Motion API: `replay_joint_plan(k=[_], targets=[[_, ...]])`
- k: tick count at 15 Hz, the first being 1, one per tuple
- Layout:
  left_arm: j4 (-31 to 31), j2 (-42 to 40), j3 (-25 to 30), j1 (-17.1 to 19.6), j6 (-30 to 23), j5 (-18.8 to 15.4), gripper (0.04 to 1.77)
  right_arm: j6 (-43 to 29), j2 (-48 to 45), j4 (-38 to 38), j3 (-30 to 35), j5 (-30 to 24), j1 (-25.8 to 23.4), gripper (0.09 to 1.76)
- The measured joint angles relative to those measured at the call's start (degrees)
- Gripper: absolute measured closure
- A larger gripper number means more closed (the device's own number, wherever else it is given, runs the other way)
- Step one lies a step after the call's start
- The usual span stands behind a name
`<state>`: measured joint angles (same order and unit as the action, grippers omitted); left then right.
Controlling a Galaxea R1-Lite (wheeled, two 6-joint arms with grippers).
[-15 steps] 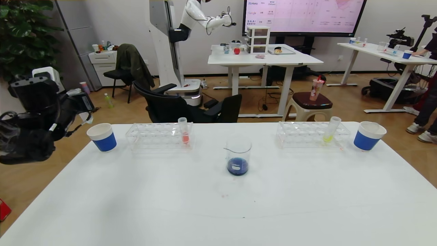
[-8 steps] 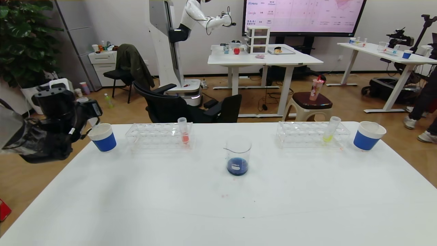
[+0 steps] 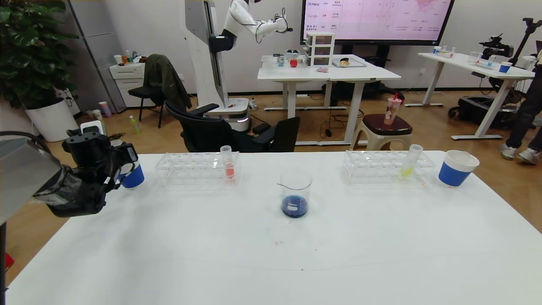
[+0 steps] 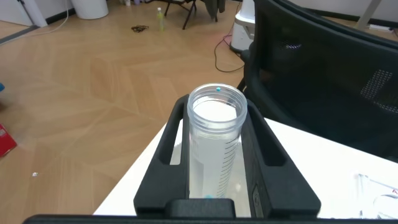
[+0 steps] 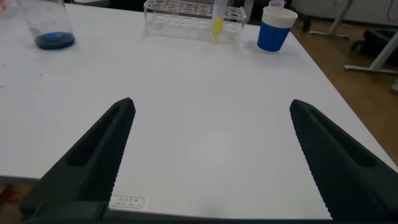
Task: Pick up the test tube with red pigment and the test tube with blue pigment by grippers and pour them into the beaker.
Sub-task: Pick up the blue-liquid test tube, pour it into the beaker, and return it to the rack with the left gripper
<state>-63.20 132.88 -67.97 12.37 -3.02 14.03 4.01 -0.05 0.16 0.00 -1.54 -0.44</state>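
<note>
Between the fingers of the left end effector (image 4: 216,118) sits the test tube with blue pigment (image 4: 214,149), clamped upright with its open mouth toward the wrist camera. It looks nearly drained, with only blue specks at the rim and base. This end effector hangs at the table (image 3: 211,262) edge, well to the left of the beaker (image 3: 295,186) and right against a blue-banded paper cup (image 3: 134,178).

The beaker holds a dark blue pool, so the blue pour looks done. The test tube with red pigment stands in the rack (image 3: 186,169) just left of and behind the beaker and holds coral liquid (image 3: 229,163).

The main risk is a collision: the bulky wrist crowds the paper cup and could tip it or push it off the edge. A loosened grip would drop the tube into the paper cup.

The left arm reaches in low from the side, forearm roughly level. The right end effector (image 5: 211,104) hovers with fingers spread wide and nothing held, low over the table on the beaker's right.
</note>
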Motion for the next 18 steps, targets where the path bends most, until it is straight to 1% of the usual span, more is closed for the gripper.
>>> replay_joint_plan(k=[2,3,4,5,6,7,10,11,13,14,16,18], targets=[[0.00,0.12,0.15,-0.09,-0.02,0.00,1.27,0.00,0.00,0.02,0.00,-0.02,0.00,0.11],[0.00,0.11,0.23,-0.11,0.00,-0.01,1.08,0.00,0.00,0.00,0.00,0.00,0.00,0.11],[0.00,0.01,0.37,-0.11,-0.02,0.00,0.76,-0.02,0.00,0.02,0.00,-0.02,-0.02,0.11],[-0.02,-0.18,0.50,-0.09,-0.02,0.02,0.36,0.00,0.00,0.02,0.00,0.00,-0.02,0.11],[-0.15,-0.30,0.56,-0.09,-0.02,0.00,0.15,0.00,0.00,0.02,0.00,0.00,-0.02,0.11],[-0.20,-0.55,0.56,-0.09,-0.02,0.00,0.06,-0.02,0.00,0.02,0.00,-0.02,0.00,0.11],[0.38,-3.13,0.22,-1.22,-0.04,0.02,0.07,0.00,0.00,0.00,0.00,-0.02,0.00,0.11],[1.49,-4.88,0.04,-2.90,-0.06,-0.04,0.07,0.00,0.00,0.00,0.00,0.00,0.00,0.11],[5.27,-8.66,-0.13,-7.72,-0.04,-0.23,0.07,0.00,0.00,0.02,0.00,0.00,0.00,0.11],[6.47,-10.54,-0.18,-10.67,-0.04,-0.41,0.07,-0.02,0.00,0.02,0.00,0.00,0.00,0.11],[7.68,-13.67,0.09,-15.20,0.52,-0.50,0.07,-0.02,0.00,0.02,0.00,-0.02,0.00,0.11],[8.57,-17.42,1.16,-17.64,2.26,-0.54,0.07,-0.02,0.00,0.05,0.00,0.00,-0.02,0.11]])
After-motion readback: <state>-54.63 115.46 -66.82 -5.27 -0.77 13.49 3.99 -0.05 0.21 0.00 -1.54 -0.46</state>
